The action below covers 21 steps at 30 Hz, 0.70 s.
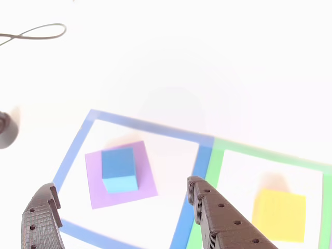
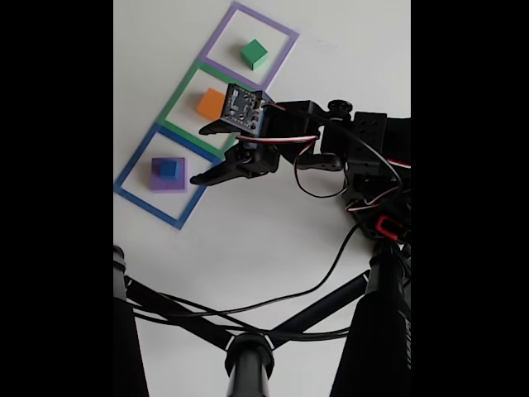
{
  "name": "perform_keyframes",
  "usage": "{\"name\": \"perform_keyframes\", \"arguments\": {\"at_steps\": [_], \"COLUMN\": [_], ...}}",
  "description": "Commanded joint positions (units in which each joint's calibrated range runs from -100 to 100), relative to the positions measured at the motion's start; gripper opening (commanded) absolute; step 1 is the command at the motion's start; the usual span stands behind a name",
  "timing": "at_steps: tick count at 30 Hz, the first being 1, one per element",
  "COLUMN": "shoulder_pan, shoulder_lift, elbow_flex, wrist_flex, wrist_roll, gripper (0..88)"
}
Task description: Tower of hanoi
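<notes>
The gripper point(image 1: 122, 207) stands with its two dark fingers wide apart and nothing between them; in the other view the left finger point(image 1: 41, 220) and the right finger point(image 1: 223, 218) rise from the bottom edge, and in the fixed view the gripper point(image 2: 205, 153) hangs above the white table point(image 2: 248, 240), just right of the blue outline point(image 2: 132, 169).

Ahead of the gripper, between the fingers' lines, the blue cube point(image 1: 119, 169) sits on top of the purple slab point(image 1: 122, 179); both lie inside the blue outline point(image 1: 72, 150); the fixed view shows the same pair, cube point(image 2: 168, 169) on slab point(image 2: 165, 178), to the left of the fingertips and apart from them.

Beyond the right finger, inside the green outline point(image 1: 259, 153), lies a block point(image 1: 279, 213) that looks yellow in the washed-out other view and orange point(image 2: 211, 102) in the fixed view; which colour is true I cannot quite say; it rests flat on the table, well apart from the stacked pair.

Farther off in the fixed view a green block point(image 2: 254, 54) sits alone in the purple outline point(image 2: 281, 33); a black cable point(image 2: 331, 265) loops across the table below the arm.
</notes>
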Motion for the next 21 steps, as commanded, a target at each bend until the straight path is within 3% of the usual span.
{"name": "perform_keyframes", "arguments": {"at_steps": [1, 12, 21], "shoulder_pan": [-0.89, -0.89, -2.33], "shoulder_lift": [7.75, 33.35, 48.37], "elbow_flex": [3.51, 3.96, -0.22], "wrist_flex": [-18.16, -46.17, -58.97], "wrist_roll": [0.99, 0.99, 0.99], "gripper": [28.8, 28.8, 28.9]}}
